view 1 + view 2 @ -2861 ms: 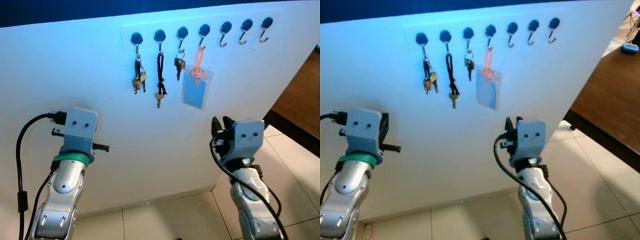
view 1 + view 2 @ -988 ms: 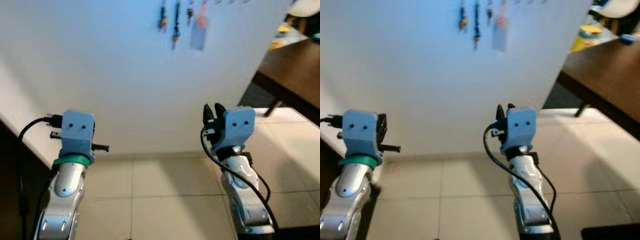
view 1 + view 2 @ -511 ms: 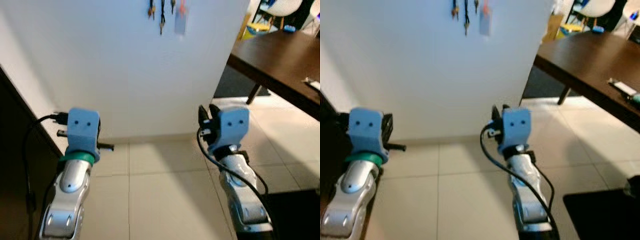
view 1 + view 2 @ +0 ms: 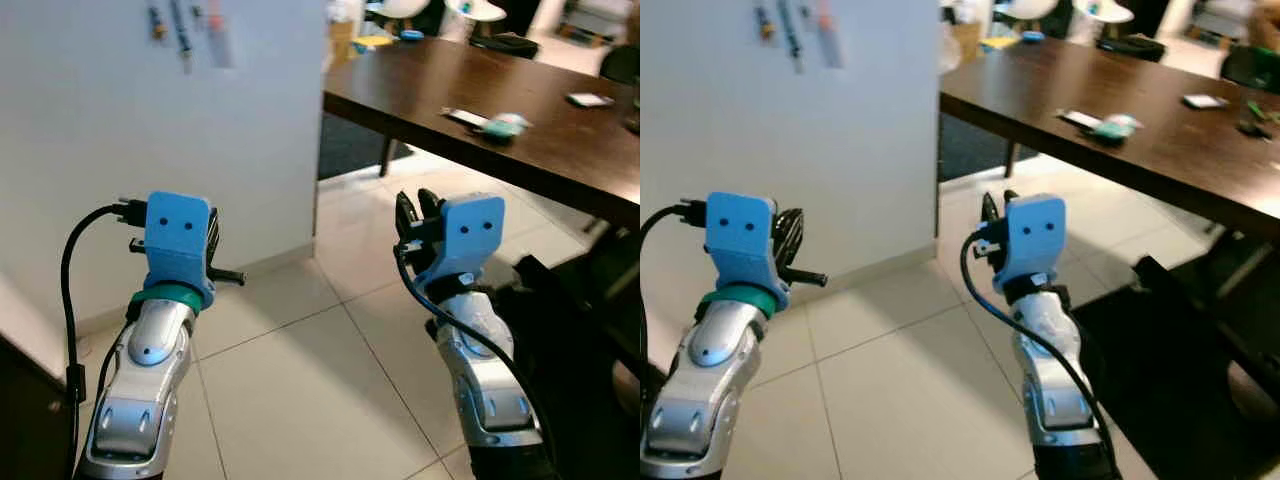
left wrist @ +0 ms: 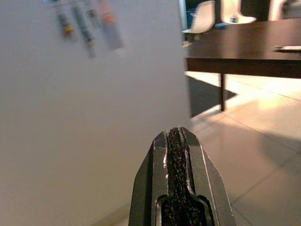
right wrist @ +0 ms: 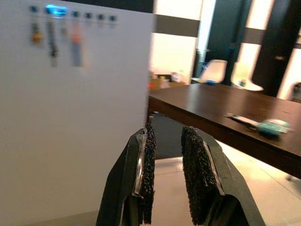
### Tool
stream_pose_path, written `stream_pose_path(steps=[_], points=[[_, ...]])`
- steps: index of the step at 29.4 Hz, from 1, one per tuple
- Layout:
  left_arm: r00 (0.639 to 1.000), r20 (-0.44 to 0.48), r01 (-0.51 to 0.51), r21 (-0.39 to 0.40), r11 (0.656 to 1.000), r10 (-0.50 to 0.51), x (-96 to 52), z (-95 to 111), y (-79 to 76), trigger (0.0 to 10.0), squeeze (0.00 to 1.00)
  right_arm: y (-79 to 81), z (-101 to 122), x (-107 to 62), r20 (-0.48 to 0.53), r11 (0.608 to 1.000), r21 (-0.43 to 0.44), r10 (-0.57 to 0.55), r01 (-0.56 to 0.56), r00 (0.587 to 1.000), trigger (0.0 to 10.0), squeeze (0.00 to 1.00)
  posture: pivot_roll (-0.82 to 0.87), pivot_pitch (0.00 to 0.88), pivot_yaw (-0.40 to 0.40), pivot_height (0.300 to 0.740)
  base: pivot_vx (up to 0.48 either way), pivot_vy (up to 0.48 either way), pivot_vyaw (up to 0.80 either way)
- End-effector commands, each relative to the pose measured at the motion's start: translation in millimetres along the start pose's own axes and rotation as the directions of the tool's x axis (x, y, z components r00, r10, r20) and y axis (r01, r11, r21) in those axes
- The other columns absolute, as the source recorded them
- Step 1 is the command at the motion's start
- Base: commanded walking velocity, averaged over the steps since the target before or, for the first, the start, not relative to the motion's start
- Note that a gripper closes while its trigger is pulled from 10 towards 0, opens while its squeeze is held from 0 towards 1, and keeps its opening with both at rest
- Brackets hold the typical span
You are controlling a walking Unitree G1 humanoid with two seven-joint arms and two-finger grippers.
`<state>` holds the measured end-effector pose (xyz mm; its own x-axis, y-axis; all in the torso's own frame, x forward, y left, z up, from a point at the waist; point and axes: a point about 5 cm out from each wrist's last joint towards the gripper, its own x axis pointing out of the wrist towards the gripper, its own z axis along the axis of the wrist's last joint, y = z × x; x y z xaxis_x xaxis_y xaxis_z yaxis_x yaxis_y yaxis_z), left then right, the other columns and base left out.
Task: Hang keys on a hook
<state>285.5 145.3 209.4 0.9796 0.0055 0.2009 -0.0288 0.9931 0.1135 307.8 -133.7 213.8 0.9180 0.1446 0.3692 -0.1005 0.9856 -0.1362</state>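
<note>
Hovering over the tiled floor (image 4: 300, 380), the left claw (image 5: 177, 141) is pressed closed and empty; the right claw (image 6: 170, 155) stands slightly parted, facing the dark table (image 4: 520, 130).

Two robot hands are raised, the left hand (image 5: 178, 141) and the right hand (image 6: 165, 141). One white wall (image 4: 90, 150) carries four blurred hanging items (image 4: 185, 22). One dark bench (image 4: 480, 100) stands beside it, with two white chairs (image 6: 214, 71) behind.

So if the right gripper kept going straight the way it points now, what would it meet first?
Probably the white wall near its corner; the right gripper aims at that edge, with the dark table just beside it. Depth is unclear.
</note>
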Motion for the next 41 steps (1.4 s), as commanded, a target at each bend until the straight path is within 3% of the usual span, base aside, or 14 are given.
stream_pose_path(steps=[1, 7, 41], points=[[1.0, -0.013, 0.013, -0.011, 1.0, -0.013, 1.3, 1.0, 0.0, 10.0, 0.0, 4.1, -0.1, 2.2, -0.002, 1.0, 0.017, 0.012, -0.012, 1.0, 10.0, 0.0, -0.11, 0.002, 0.106, 0.74, 0.0, 0.0, -0.8], [0.999, -0.036, 0.012, 0.023, 1.0, -0.011, -0.6, -3.7, 1.8, 10.0, 0.0, 6.9, -0.1, 2.3, -0.003, 1.0, 0.026, 0.018, -0.018, 1.0, 10.0, 0.0, -0.11, 0.012, 0.107, 0.74, 0.0, 0.0, -0.8], [0.999, -0.04, 0.015, 0.046, 0.999, -0.013, 0.5, -5.1, 3.7, 10.0, 0.0, 9.3, -3.0, -0.2, -0.017, 0.999, 0.027, 0.023, -0.022, 1.0, 10.0, 0.0, -0.11, 0.028, 0.112, 0.74, 0.0, 0.0, -0.8]])
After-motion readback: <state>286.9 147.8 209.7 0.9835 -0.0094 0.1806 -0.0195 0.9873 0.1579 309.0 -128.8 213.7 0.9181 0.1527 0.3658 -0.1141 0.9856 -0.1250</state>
